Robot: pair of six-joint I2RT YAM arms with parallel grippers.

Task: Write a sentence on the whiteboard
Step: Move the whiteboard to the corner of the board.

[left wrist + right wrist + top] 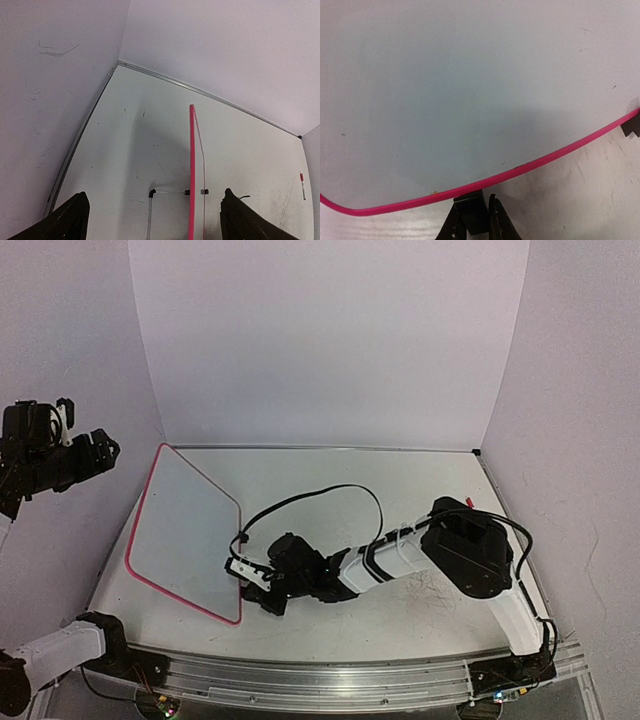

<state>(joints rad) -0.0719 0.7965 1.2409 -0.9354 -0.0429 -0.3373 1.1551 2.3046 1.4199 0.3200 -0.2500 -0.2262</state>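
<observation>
Table (400, 490): whiteboard (185, 535) upright at left | right end effector (248, 585) seemingly clenched on clip foot (469, 210) | left end effector (152, 217) released

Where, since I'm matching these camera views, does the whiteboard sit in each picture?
Top external: whiteboard left of centre.
Left wrist: whiteboard edge-on, lower centre.
Right wrist: whiteboard fills the upper frame.
Shared landmark: its pink rim.

White table (400, 480), red-tipped marker (302, 186), pale backdrop (320, 340)

All of the whiteboard (470, 75) within the top external frame; tiny red-white stick (302, 184) unidentifiable.
</observation>
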